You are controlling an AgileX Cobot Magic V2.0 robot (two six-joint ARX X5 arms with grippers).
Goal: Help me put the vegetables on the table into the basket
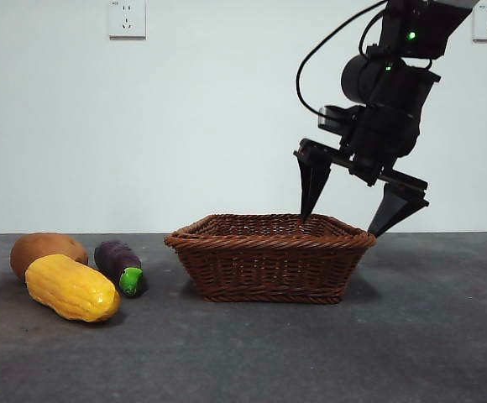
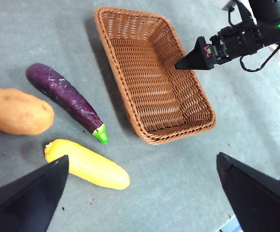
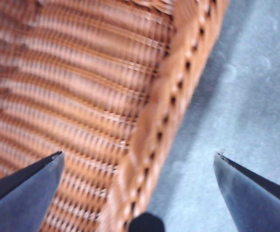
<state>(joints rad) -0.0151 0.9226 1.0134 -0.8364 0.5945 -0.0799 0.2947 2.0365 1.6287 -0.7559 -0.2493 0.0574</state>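
vegetables: the potato (image 2: 17, 111), the eggplant (image 2: 65, 100) and the yellow vegetable (image 2: 88, 165) all lie on the table (image 2: 178, 183), grouped close together beside the basket (image 2: 154, 72), none yet inside it.
key relation: the yellow vegetable lies just ahead of the left gripper (image 2: 140, 193), nearer one jaw than the other, its long axis running crosswise between the jaws; the eggplant lies a little further ahead, its green stem end pointing back toward the jaws; the potato is off to the side of that same jaw.
nearer arm: the left, judging by the wrist views; the right gripper (image 1: 357, 210) is across the basket from all three.
left jaws: spread wide, holding nothing, high above the table.
right jaws: wide apart and empty, straddling the basket's rim (image 3: 164, 111), one tip over the inside, one outside over the table.
basket contents: nothing; bare wicker floor.
likely next step: probably the right gripper closes on the basket's rim.
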